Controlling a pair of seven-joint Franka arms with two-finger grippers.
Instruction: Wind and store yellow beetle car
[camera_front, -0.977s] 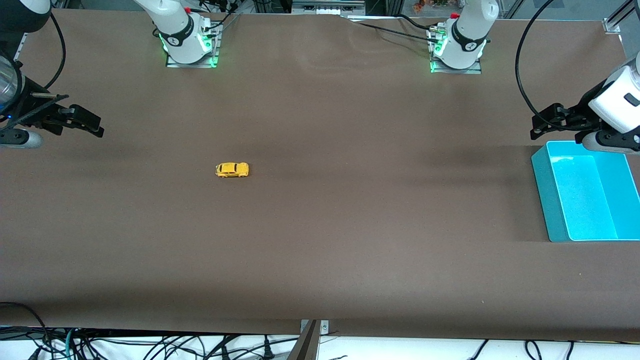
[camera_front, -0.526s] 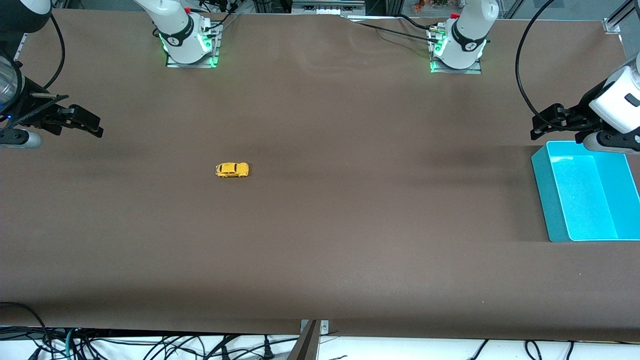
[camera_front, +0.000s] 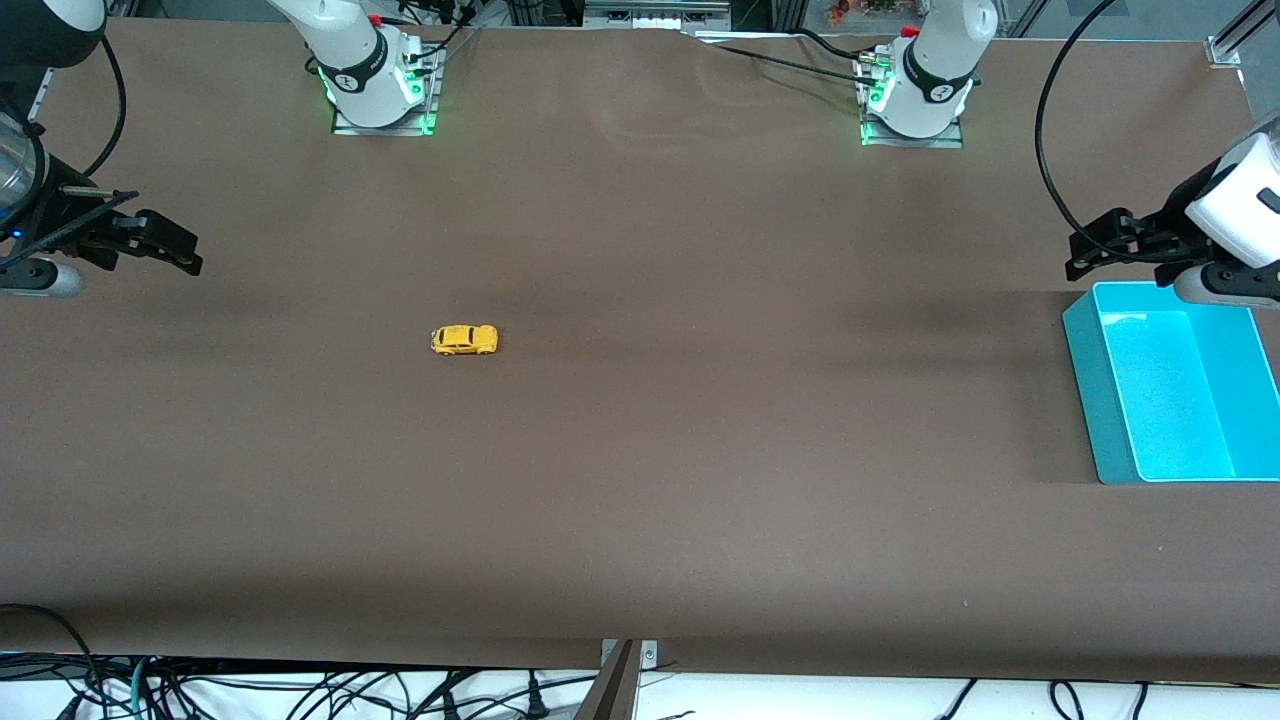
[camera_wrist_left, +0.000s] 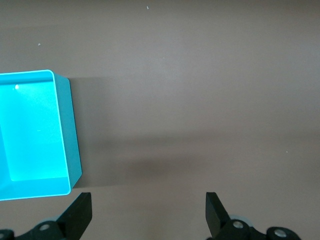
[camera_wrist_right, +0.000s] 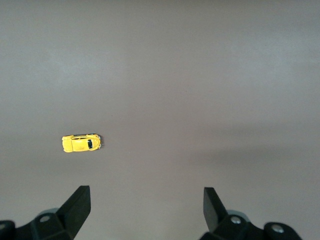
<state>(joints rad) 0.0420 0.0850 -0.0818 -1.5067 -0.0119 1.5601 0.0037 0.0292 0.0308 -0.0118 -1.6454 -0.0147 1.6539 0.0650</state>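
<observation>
The yellow beetle car (camera_front: 464, 340) stands on its wheels on the brown table, toward the right arm's end; it also shows in the right wrist view (camera_wrist_right: 81, 143). My right gripper (camera_front: 185, 258) is open and empty, up in the air over the table's edge at the right arm's end, well apart from the car. My left gripper (camera_front: 1085, 250) is open and empty, held over the table just beside the teal bin (camera_front: 1085, 400), at its corner nearest the bases. Each wrist view shows its own fingers spread wide with only bare table between them.
The teal bin is open-topped and empty, at the left arm's end of the table; it also shows in the left wrist view (camera_wrist_left: 70, 130). The brown mat (camera_front: 700, 450) covers the whole table. Cables hang below the table's near edge.
Both grippers have drifted very slightly outward toward their own ends of the table. The car and the bin have not moved.
</observation>
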